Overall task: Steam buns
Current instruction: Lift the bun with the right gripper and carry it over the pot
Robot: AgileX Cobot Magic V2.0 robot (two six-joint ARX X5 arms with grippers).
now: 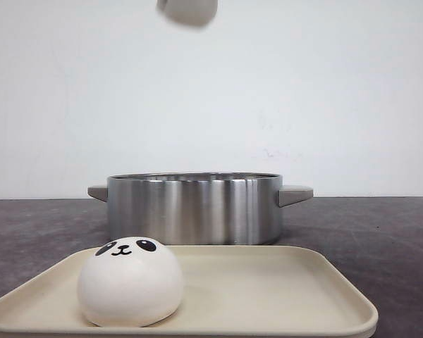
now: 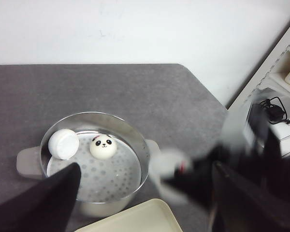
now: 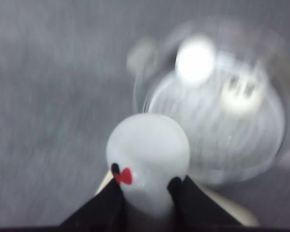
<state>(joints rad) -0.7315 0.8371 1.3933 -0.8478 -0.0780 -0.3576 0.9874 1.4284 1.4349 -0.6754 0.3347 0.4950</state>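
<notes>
My right gripper (image 3: 147, 186) is shut on a white bun (image 3: 148, 150) with a red bow mark and holds it in the air, above and beside the steel pot (image 3: 217, 111). This view is blurred. The held bun shows at the top edge of the front view (image 1: 187, 10) and blurred in the left wrist view (image 2: 170, 166). Two buns lie in the pot on its perforated steamer plate: one face up (image 2: 103, 146), one turned over (image 2: 64, 143). A further panda bun (image 1: 130, 282) sits on the cream tray (image 1: 268, 296). My left gripper (image 2: 145, 193) is open and empty, high above the pot.
The steel pot (image 1: 194, 208) with two side handles stands on the dark grey table just behind the tray. A white wall is behind the table. A white shelf unit (image 2: 280, 92) with cables stands beyond the table's right edge.
</notes>
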